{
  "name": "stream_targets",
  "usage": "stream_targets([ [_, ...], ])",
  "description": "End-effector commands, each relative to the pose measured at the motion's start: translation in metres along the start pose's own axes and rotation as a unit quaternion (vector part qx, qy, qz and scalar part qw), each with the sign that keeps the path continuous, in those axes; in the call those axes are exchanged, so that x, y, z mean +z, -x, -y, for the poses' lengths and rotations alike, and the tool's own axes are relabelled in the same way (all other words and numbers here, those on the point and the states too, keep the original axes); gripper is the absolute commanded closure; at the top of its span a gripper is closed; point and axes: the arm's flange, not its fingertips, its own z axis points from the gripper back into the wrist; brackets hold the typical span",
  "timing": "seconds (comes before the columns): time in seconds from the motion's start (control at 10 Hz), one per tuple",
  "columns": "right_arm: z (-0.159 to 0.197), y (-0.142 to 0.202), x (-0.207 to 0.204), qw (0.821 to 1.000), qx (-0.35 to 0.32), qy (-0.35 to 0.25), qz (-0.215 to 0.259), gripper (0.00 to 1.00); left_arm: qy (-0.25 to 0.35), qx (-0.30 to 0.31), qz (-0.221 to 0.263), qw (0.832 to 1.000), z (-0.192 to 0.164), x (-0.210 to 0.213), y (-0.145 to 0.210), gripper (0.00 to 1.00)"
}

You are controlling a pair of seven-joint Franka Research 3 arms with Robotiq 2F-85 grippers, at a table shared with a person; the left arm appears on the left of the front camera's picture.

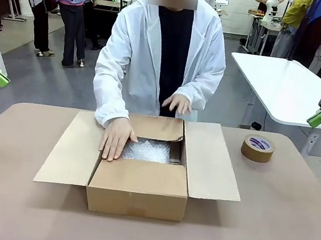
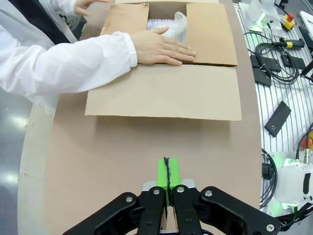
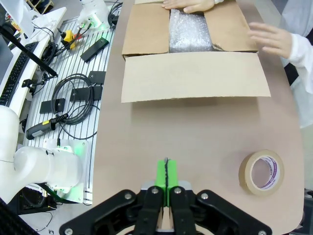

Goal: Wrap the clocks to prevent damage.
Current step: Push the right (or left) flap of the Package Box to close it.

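clocks (image 1: 146, 150) lie in the open box (image 1: 136, 195), a hand (image 1: 116, 139) on its flap; left gripper (image 1: 1, 79) and right gripper (image 1: 315, 120) clenched, empty

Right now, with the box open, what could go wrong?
One: a person's hand rests on the open cardboard box, beside the bubble-wrapped bundle; an arm reaching in might strike it. Two: the flaps are unsealed and the tape roll sits apart; tipping the box could spill the bundle.
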Motion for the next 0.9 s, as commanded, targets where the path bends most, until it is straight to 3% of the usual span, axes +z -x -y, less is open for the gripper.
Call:
stream_targets([
  [0.0, 0.0007, 0.0013, 0.0002, 1.000, 0.001, 0.000, 0.001, 0.99, -0.001, 0.000, 0.001, 1.000, -0.0001, 0.0007, -0.0002, 1.00],
  [0.8, 0.0007, 0.0013, 0.0002, 1.000, 0.001, 0.000, 0.001, 0.99, -0.001, 0.000, 0.001, 1.000, -0.0001, 0.0007, -0.0002, 1.00],
])
